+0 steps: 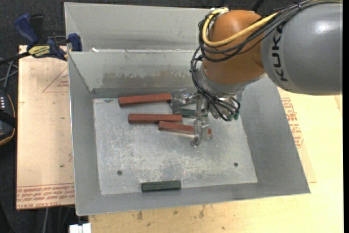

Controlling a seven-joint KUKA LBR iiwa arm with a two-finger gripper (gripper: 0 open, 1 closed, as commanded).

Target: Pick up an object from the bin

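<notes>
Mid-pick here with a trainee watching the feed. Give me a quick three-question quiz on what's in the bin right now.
1. How many loose things lie in the bin?
2. True or false: the dark green bar in full view lies against the bin's far wall.
3. The gripper is over the right end of which bar? A. far reddish-brown bar; B. middle reddish-brown bar; C. near reddish-brown bar.

Key:
1. Five: far reddish-brown bar, middle reddish-brown bar, near reddish-brown bar, dark green bar, another green bar partly hidden under the gripper.
2. False: it lies by the near edge of the bin's floor.
3. C.
</notes>
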